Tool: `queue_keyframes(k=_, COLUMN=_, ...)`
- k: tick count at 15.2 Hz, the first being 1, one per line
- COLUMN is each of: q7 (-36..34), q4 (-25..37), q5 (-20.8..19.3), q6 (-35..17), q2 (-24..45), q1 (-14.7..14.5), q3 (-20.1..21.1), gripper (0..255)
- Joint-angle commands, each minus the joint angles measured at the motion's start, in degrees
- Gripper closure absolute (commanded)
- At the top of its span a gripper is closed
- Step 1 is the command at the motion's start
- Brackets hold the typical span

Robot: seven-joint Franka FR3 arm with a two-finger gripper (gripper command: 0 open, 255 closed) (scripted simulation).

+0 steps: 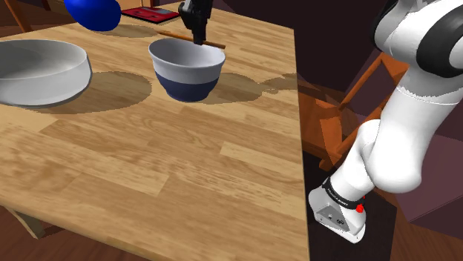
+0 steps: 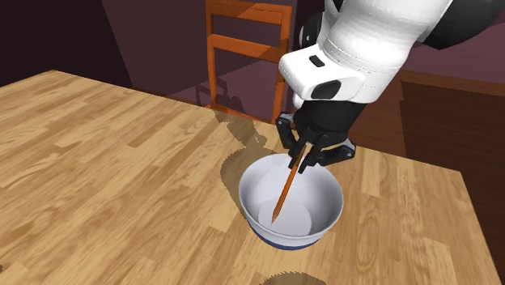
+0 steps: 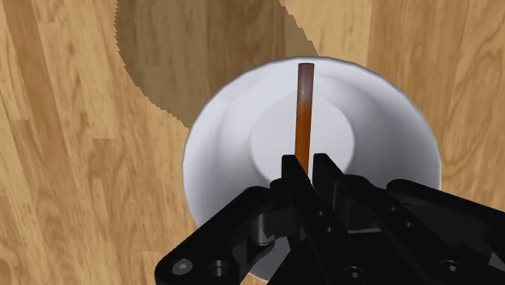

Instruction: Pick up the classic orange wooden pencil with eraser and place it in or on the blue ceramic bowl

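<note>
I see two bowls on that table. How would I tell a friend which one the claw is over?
On the wooden table, find the black claw holding an orange pencil. The bowl right beneath it is the smaller one, white inside with a dark blue band round its base; the other bowl is wider and plain grey.

Pencil (image 3: 305, 105) middle hidden between pincer (image 3: 308, 162) fingers. Large pale bowl (image 1: 44, 81) cut by shoulder view's left edge. Blue object (image 1: 93, 13), red flat item (image 1: 148, 13) toward tabletop's far edge cropped.
</note>
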State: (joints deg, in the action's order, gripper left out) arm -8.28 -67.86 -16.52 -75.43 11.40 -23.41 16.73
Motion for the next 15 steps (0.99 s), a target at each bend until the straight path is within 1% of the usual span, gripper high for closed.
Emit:
queue_keyframes(k=1, q7=-0.27, q4=-3.49, q5=0.52, q6=-2.32, q2=-1.24, q1=0.45, q3=-0.09, gripper=255)
queue_keyframes(k=2, q7=-0.49, q4=-5.89, q5=0.83, q6=-3.97, q2=-2.01, q1=0.72, q3=-0.15, gripper=255)
queue_keyframes(k=10, q7=-0.49, q4=-5.89, q5=0.83, q6=-3.97, q2=-2.01, q1=0.71, q3=-0.15, gripper=255)
queue_keyframes(k=11, q7=-0.49, q4=-5.9, q5=0.83, q6=-3.98, q2=-2.02, q1=0.71, q3=-0.15, gripper=0)
queue_keyframes(k=15, q7=-0.48, q4=-5.89, q5=0.83, q6=-3.97, q2=-2.01, q1=0.71, q3=-0.15, gripper=0)
